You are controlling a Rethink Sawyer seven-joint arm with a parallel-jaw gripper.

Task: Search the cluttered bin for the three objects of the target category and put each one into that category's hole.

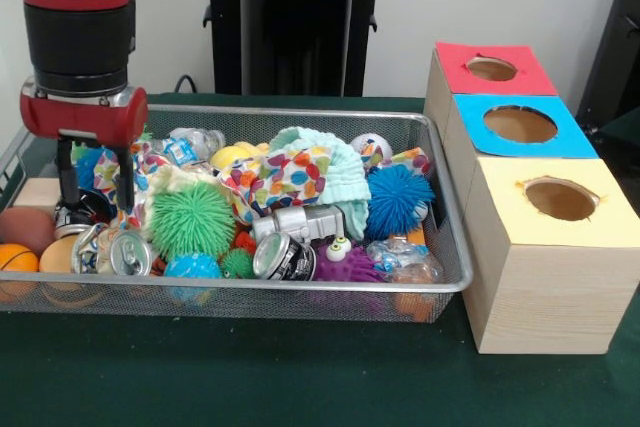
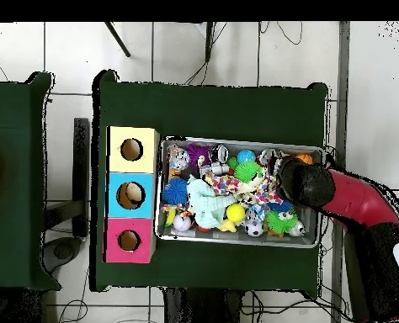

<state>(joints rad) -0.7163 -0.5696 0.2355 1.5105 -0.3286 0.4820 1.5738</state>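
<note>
Dark green table [image 1: 300, 387] carries everything. Silver wire-mesh bin [image 1: 300, 299] sits mid-table, heaped with clutter. Three wooden boxes just beside bin, tops yellow [image 1: 590, 232], blue [image 1: 560, 142], red [image 1: 530, 82], each with round hole. Red and black arm [image 1: 78, 17] reaches into bin's end farthest from boxes. Gripper [image 1: 95, 187]: two black fingers spread apart, lowered among clutter, nothing visibly held. Green spiky ball [image 1: 190, 219], blue spiky ball [image 1: 397, 199], patterned cloth [image 1: 285, 177], silver drink can [image 1: 283, 257] lie in bin.

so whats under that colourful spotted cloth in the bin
The spotted cloth drapes over the pile in the wire bin. A silver can pokes out below its front edge, and a green spiky ball sits against its side. Whatever lies directly beneath is covered.
</note>
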